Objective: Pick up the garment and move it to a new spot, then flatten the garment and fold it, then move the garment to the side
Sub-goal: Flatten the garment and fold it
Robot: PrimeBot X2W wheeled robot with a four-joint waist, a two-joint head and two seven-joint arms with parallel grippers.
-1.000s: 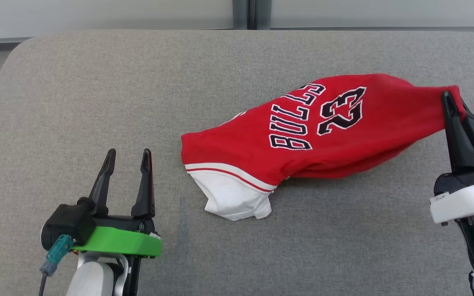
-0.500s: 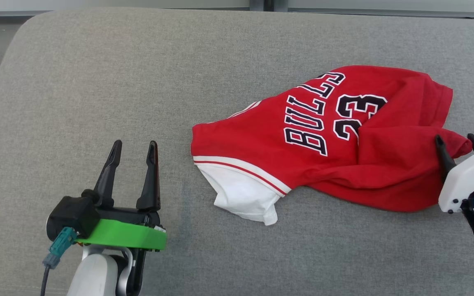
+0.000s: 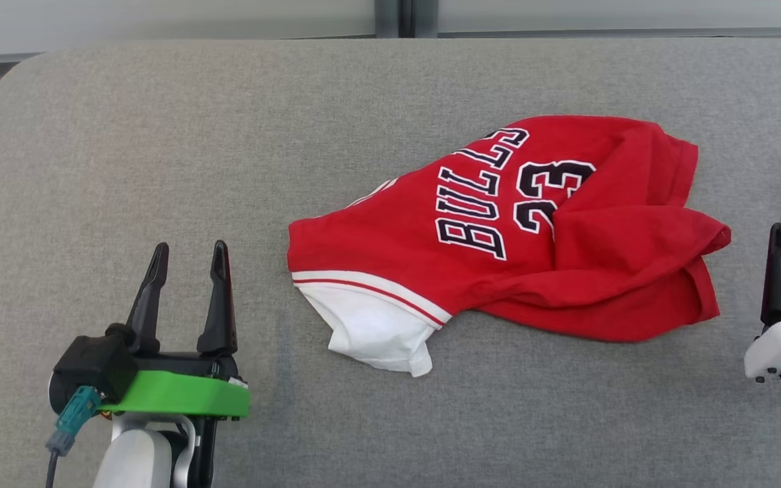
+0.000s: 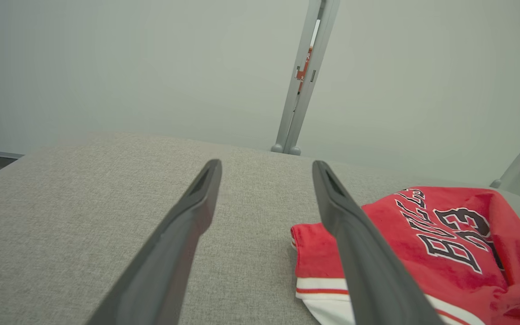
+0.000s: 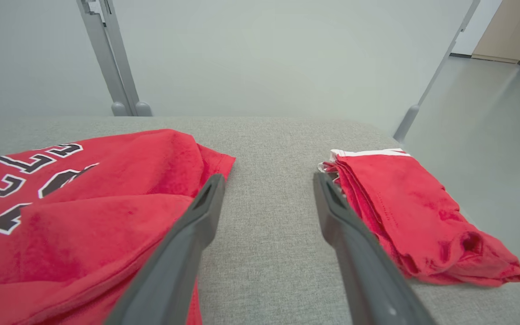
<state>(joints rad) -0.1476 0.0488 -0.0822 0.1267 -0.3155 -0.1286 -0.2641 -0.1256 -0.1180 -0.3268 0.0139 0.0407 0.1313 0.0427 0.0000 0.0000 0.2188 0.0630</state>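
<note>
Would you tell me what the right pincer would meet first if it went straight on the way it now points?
Probably nothing: the right pincer points along bare grey cushion between the jersey and the folded red garment, though its fingers might brush either.

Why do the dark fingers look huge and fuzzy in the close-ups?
Head view: soft even light, shirt lettering crisp. Left wrist view: wide lens stretches the left fingers, softest at the bottom edge. Right wrist view: right fingers likewise; folded clothes sharp.

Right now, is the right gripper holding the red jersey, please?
No, the right gripper stands open and the red jersey lies beside it.
</note>
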